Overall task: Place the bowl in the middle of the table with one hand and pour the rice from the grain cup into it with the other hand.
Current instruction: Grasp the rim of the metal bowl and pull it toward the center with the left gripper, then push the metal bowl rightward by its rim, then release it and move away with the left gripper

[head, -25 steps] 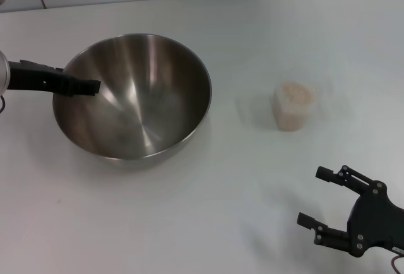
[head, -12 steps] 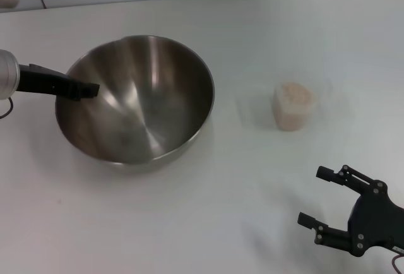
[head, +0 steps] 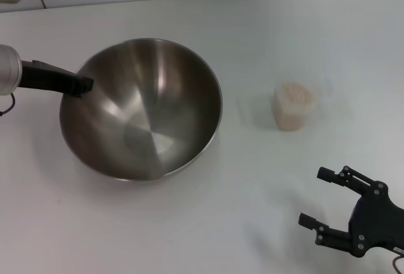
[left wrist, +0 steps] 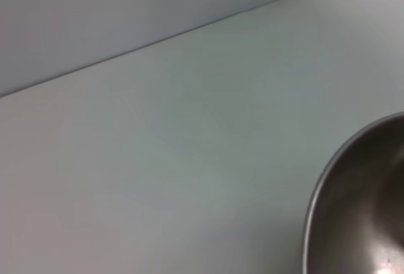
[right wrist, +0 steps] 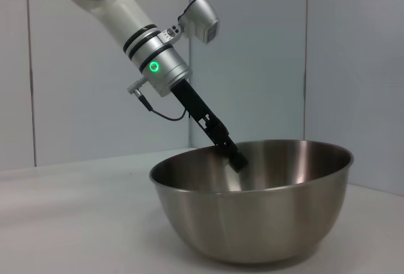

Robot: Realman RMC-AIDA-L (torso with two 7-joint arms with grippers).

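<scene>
The bowl [head: 142, 110] has slid a little toward the middle of the table [head: 189, 223] since a second ago, and it now tips so its far rim sits higher. The left gripper [head: 81, 84] has moved along with it. The right gripper and the grain cup are where they were before.

The table is the biggest thing. It is flat and white, with a pale wall along its far edge.

The bowl comes next. It is big, round and shiny metal, and it sits on the left half of the table. Nothing is inside it. The right wrist view shows it from the side [right wrist: 252, 204], with its round bottom on the table. The left wrist view shows only a curved bit of its rim [left wrist: 353, 211].

The left gripper is at the bowl's left rim. One dark finger [right wrist: 227, 148] reaches over the rim and into the bowl. It looks closed on the rim, pinching it.

The right gripper [head: 325, 204] hangs low near the front right of the table, well apart from the cup. Its two fingers are spread wide and hold nothing.

The grain cup [head: 293, 107] is small and clear. It stands upright on the table, to the right of the bowl and apart from it. The rice [head: 294, 96] fills it almost to the top.
</scene>
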